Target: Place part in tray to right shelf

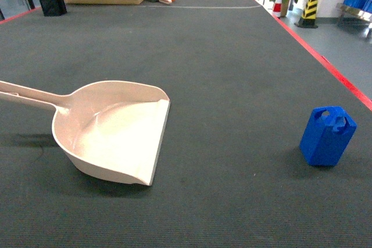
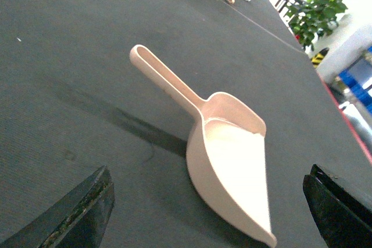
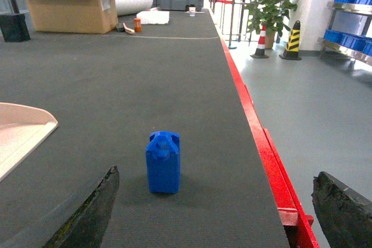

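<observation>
While both arms hang back off the work, nothing is gripped yet: left gripper (image 2: 209, 213) has its fingers spread wide, framing the tray (image 1: 116, 132) from above its lip end; right gripper (image 3: 215, 210) is equally wide, looking straight at the part (image 3: 163, 162). Part stands upright on the dark mat (image 1: 221, 56), well to the right of the tray and near the mat's red edge (image 1: 325, 65), handle loop up. Tray lies flat, empty, handle pointing away from the part, lip facing it. A steel rack with blue bins is clearly in view, off to the right beyond the red edge. Risks, as I judge them: the part is tall and narrow, so a finger clipping a slanted shoulder on approach could tip it or shove it toward the red edge. Glossy tray floor means the part may slide out over the open lip if the tray tilts forward on lifting. The long handle gives leverage to twist in a pinch.
</observation>
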### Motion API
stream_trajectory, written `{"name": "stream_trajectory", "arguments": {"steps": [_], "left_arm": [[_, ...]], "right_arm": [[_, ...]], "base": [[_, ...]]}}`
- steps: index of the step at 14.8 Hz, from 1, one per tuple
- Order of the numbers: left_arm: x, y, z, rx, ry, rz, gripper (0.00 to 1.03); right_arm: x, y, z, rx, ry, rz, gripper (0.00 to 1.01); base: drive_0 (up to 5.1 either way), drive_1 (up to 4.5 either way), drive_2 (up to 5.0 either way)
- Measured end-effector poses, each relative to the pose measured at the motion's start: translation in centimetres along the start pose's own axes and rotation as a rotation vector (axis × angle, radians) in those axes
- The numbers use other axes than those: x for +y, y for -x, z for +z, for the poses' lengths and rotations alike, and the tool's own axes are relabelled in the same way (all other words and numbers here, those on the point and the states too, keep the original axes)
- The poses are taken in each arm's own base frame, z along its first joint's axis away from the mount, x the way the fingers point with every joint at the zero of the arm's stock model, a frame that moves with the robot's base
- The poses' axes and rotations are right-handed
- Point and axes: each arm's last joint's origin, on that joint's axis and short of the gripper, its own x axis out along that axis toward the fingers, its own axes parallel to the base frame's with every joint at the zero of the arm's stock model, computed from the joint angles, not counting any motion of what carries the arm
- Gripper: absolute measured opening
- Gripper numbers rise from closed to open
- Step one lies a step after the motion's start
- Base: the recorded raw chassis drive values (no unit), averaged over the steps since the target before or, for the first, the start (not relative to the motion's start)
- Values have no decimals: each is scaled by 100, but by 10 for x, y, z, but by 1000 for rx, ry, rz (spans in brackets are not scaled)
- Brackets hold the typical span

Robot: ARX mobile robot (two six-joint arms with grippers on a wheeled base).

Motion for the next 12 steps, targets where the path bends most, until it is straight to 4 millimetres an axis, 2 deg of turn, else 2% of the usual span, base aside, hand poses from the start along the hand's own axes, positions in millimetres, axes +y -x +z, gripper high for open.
{"name": "stream_trajectory", "arguments": {"steps": [2,4,5,7,9,12], "left_arm": [[3,-37,11,0,168,-81,98],[18,-85,14,2,307,-115,98],[29,-111,10,25,348,-108,98],[46,-150,-6,120,427,-47,98],[45,-181,-7,140,460,-58,98],[45,-194,-7,135,478,-62,98]], "right_arm": [[0,0,0,0,0,0,98],[0,0,0,0,0,0,98],[0,0,0,0,0,0,98],[0,0,0,0,0,0,98],[0,0,0,0,0,0,98],[0,0,0,0,0,0,98]], "base": [[0,0,0],[0,0,0],[0,0,0],[0,0,0],[0,0,0],[0,0,0]]}}
